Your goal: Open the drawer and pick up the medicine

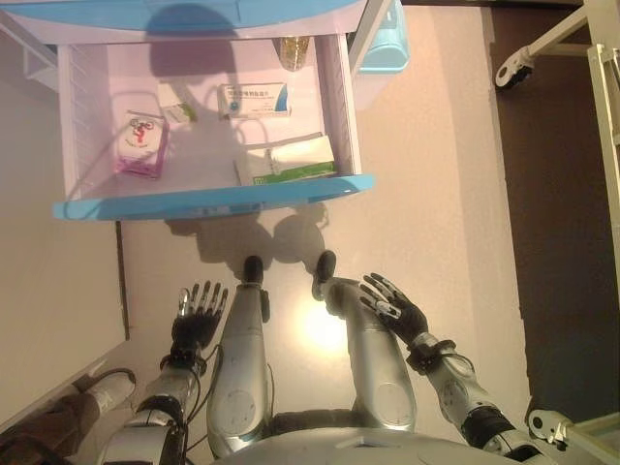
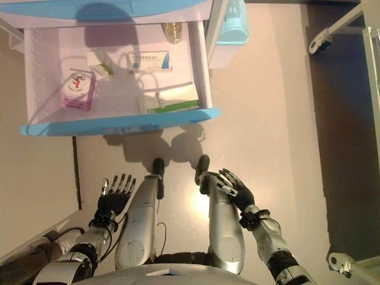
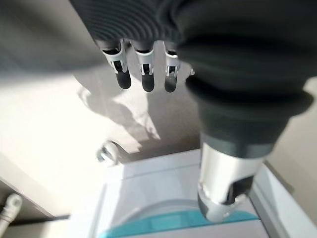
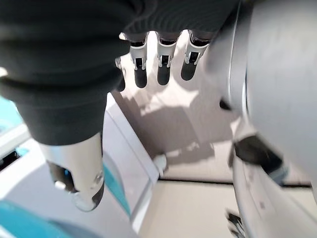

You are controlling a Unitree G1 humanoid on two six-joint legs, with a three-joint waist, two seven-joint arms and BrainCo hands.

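The white drawer with a blue front stands pulled open at the top of the eye views. Inside lie a pink box, a white and blue medicine box, a white and green box, a small sachet and a small bottle at the back. My left hand hangs low on the left, fingers straight, empty. My right hand hangs low on the right, fingers spread, empty. Both are well below the drawer front.
A pale blue container sits beside the drawer on the right. A white frame on a castor wheel stands at the upper right. A dark floor strip runs down the right side.
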